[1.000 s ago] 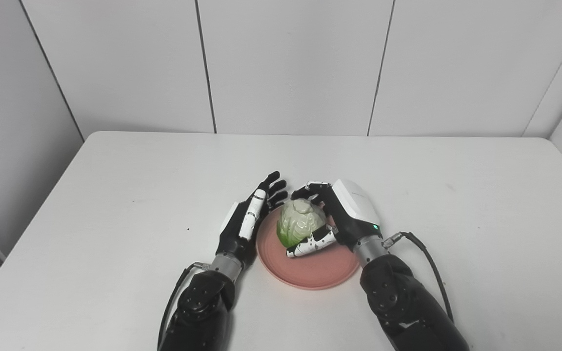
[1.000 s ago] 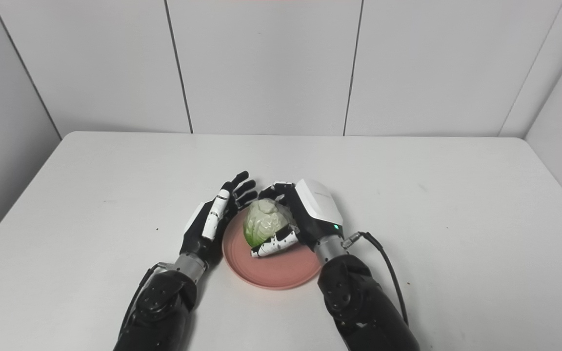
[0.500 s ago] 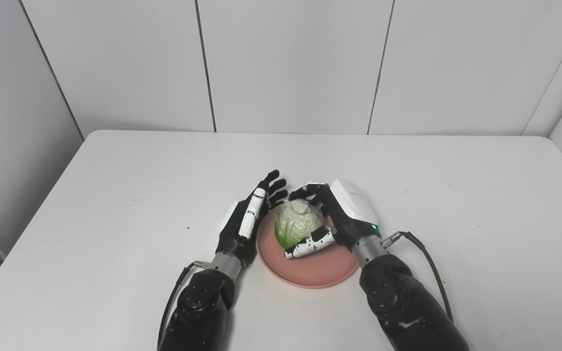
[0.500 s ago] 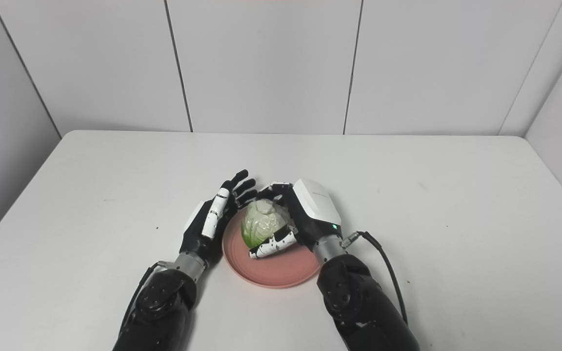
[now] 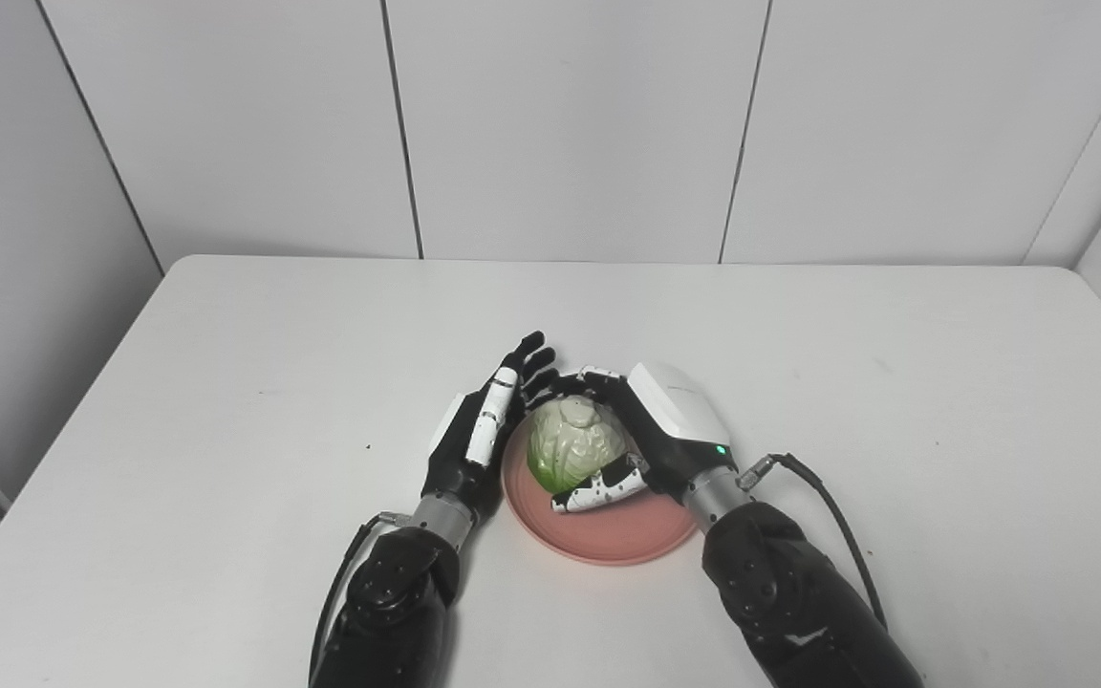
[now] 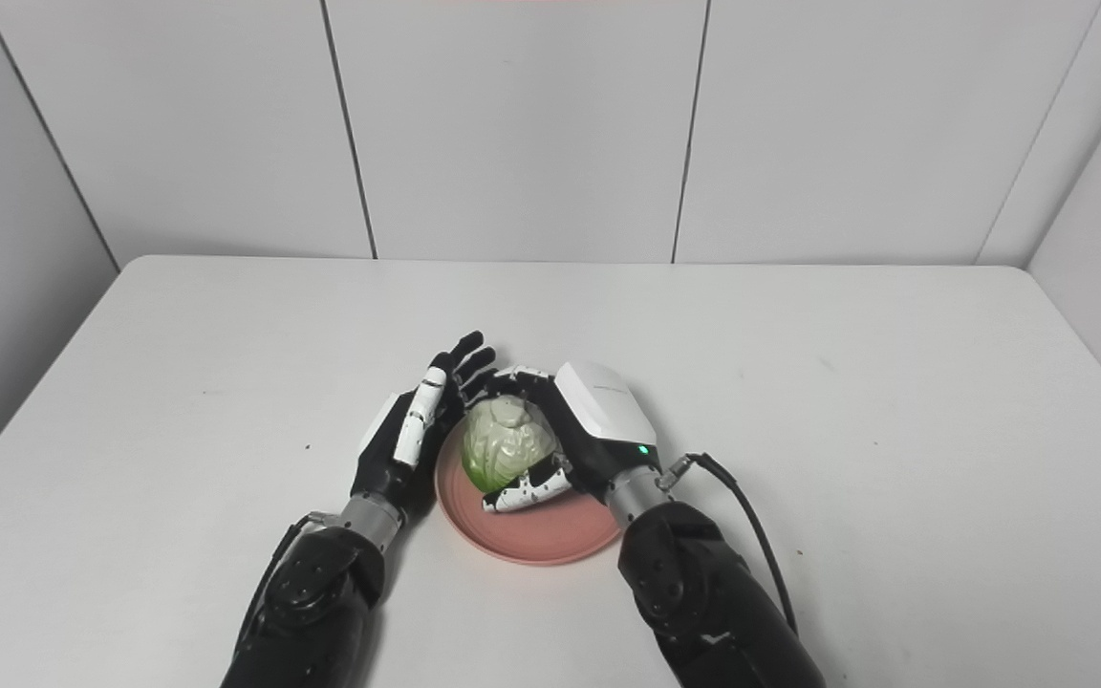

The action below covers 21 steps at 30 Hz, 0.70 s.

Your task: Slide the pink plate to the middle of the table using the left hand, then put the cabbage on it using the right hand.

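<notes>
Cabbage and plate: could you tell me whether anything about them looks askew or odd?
Nothing stands out. The cabbage sits over the plate's far left part, gripped by the right hand; the open left hand stands beside the rim.

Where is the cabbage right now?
In both eye views the cabbage is near the table's middle, over the left part of the pink plate, gripped by the right hand, with the open left hand just left of it.
</notes>
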Tool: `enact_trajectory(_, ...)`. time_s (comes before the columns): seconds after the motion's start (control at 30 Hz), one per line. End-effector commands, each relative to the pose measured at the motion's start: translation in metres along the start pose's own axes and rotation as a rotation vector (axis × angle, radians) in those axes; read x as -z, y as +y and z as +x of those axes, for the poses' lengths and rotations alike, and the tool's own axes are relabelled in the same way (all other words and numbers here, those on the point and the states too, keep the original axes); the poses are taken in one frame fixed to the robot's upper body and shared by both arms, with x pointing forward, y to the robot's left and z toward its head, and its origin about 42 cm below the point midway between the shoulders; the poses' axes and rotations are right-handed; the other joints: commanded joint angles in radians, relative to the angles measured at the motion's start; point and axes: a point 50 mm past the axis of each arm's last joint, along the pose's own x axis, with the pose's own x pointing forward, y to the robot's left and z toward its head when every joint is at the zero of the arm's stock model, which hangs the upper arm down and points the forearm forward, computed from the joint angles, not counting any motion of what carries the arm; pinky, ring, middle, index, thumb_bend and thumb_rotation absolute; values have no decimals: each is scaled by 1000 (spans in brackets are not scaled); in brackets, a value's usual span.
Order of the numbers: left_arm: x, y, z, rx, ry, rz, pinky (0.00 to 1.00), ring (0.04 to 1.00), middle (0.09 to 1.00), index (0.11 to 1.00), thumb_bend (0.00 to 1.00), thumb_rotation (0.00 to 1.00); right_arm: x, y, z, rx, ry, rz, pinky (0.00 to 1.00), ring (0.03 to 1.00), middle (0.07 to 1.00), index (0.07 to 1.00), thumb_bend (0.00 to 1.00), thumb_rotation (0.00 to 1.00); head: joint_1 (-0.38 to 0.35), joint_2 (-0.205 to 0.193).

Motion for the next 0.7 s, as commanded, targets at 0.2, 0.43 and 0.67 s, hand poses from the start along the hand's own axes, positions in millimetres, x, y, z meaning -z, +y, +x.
enact_trajectory(0.2,17,2,-8,2,110,-5,935,958,962,927,432,1000,-19,-34,2,42,-83,-73,615,799,902,947,906,386,-7,2)
enact_trajectory(0.43,18,4,-9,17,100,15,948,962,960,931,453,1000,-26,-54,-7,61,-114,-108,658,814,911,973,970,489,-11,3)
enact_trajectory(0.67,16,7,-12,14,86,17,936,960,963,930,464,1000,-27,-70,-19,104,-119,-80,665,805,893,953,1000,563,-19,4)
